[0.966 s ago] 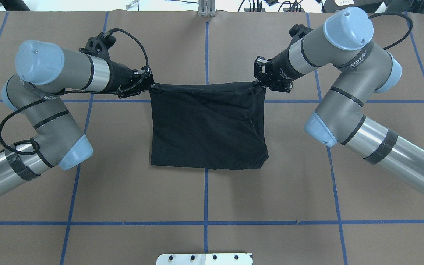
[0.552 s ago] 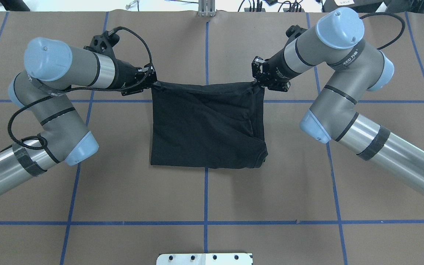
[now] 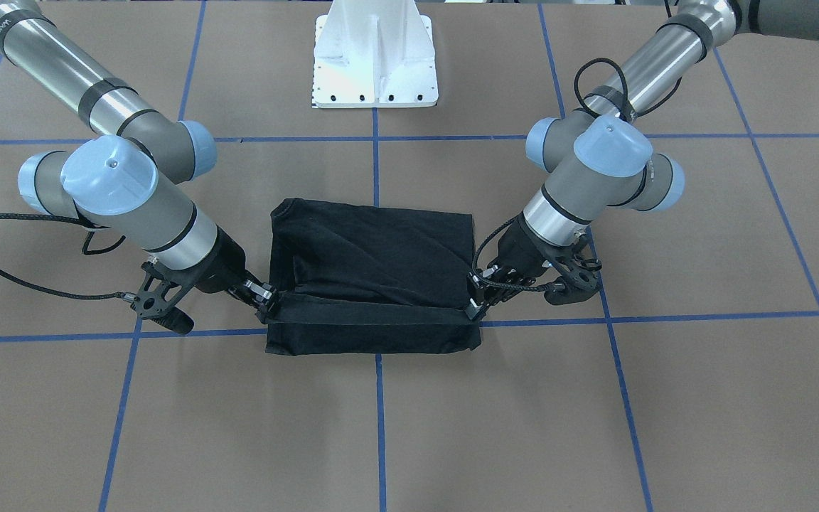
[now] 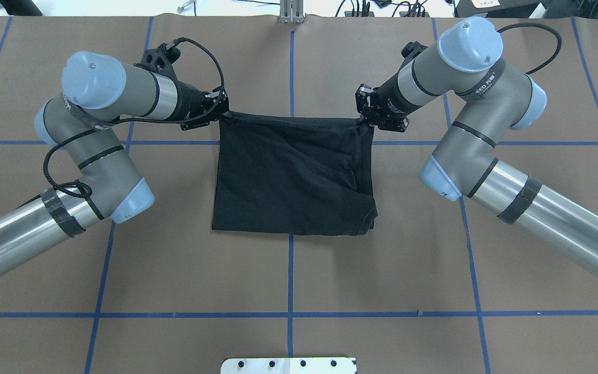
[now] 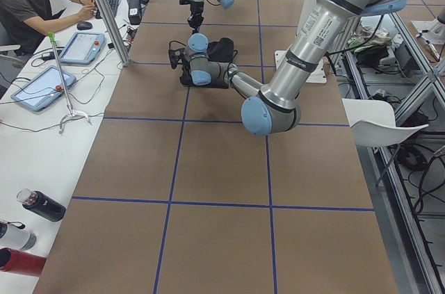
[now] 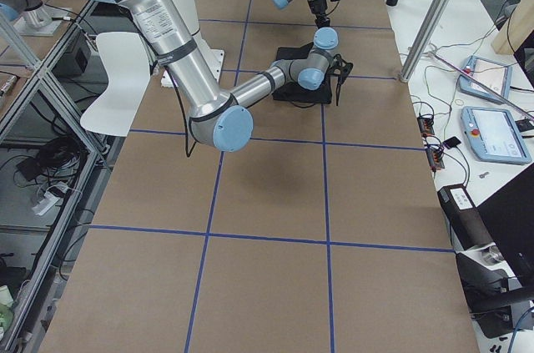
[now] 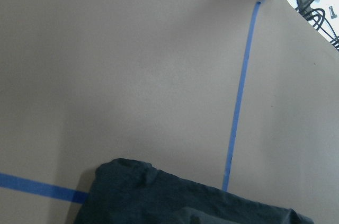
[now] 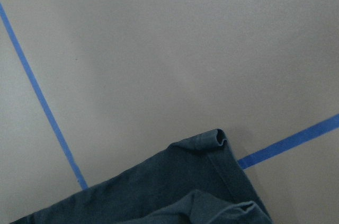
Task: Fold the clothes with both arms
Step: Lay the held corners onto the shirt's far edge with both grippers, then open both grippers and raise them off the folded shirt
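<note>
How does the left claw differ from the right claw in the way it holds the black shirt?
The left claw pinches the shirt's far left corner; the right claw pinches its far right corner. The left claw reaches in at a slant, the right claw at a steeper slant. A black cable arches above the left claw, none above the right claw. Both are shut on the shirt, its far edge stretched between them.

T-shirt (image 4: 294,176): matt black cloth, soft, creased | table cover (image 4: 382,270) under T-shirt: matt brown paper, smooth | left arm (image 4: 3,244), right arm (image 4: 569,234): shiny metal tubes, matt grey joints, smooth light-blue plastic caps
</note>
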Motion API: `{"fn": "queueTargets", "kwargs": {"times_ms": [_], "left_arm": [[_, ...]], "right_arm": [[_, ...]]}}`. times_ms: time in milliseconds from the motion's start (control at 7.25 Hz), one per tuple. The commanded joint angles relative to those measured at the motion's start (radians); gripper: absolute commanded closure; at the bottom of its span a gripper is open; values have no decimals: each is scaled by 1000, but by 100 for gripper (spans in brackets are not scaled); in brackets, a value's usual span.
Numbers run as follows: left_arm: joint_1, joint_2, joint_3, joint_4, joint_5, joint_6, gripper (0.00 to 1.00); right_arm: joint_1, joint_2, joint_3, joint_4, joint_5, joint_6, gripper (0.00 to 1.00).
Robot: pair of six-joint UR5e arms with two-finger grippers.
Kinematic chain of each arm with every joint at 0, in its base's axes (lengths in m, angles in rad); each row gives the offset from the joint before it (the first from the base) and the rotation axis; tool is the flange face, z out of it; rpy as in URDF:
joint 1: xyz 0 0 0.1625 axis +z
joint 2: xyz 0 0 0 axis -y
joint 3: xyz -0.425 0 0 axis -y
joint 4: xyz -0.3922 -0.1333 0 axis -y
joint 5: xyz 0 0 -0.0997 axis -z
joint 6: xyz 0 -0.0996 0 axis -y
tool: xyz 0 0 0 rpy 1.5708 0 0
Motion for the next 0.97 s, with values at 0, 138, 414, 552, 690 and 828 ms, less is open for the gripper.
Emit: {"fn": "queueTargets", "kwargs": {"times_ms": [0, 138, 414, 552, 690, 828], "left_arm": [[0, -5, 20, -8, 15, 0, 100], [2, -8, 20, -8, 15, 0, 100], [2, -22, 20, -17, 15, -2, 1], [-1, -20, 20, -17, 15, -2, 1], [-10, -19, 20, -13, 16, -2, 1], [-27, -19, 20, -10, 16, 1, 1]], "right_arm": [[0, 2, -24, 1, -14, 0, 100], [0, 11, -31, 1, -20, 0, 69], [3, 18, -34, 0, -25, 2, 0], [14, 25, -34, 0, -25, 5, 0], [20, 31, -34, 0, -23, 6, 0], [20, 32, -28, 1, -22, 6, 0]]}}
